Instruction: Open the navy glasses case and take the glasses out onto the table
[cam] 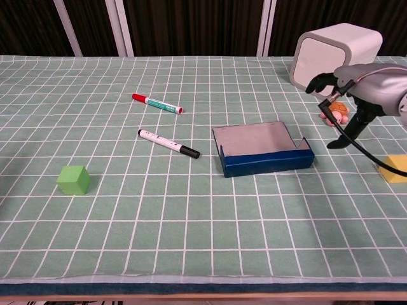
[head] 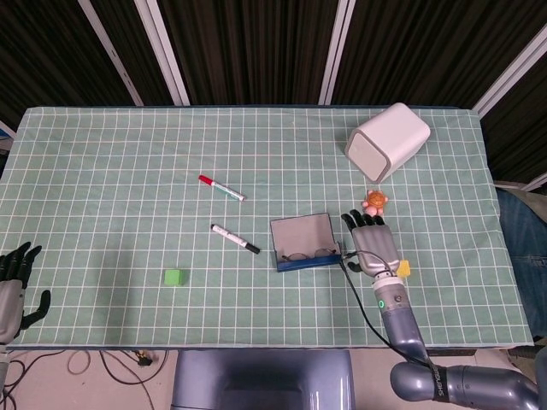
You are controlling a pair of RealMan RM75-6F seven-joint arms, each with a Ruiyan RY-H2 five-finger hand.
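Observation:
The navy glasses case (head: 302, 231) lies open at the table's middle, its grey lid interior facing up. Thin-framed glasses (head: 308, 254) rest inside along its near wall in the head view. The chest view shows the case (cam: 267, 162) from the front, and its navy wall hides the glasses. My right hand (head: 372, 243) hovers just right of the case, fingers spread, holding nothing. In the chest view the right hand (cam: 356, 82) is raised at the far right. My left hand (head: 12, 284) hangs at the table's near left corner, fingers apart and empty.
A red-capped marker (head: 221, 188) and a black-capped marker (head: 235, 239) lie left of the case. A green cube (head: 173, 277) sits nearer the front. By my right hand are a yellow cube (head: 403, 268) and an orange toy (head: 373, 202). A white box (head: 387, 141) stands behind them.

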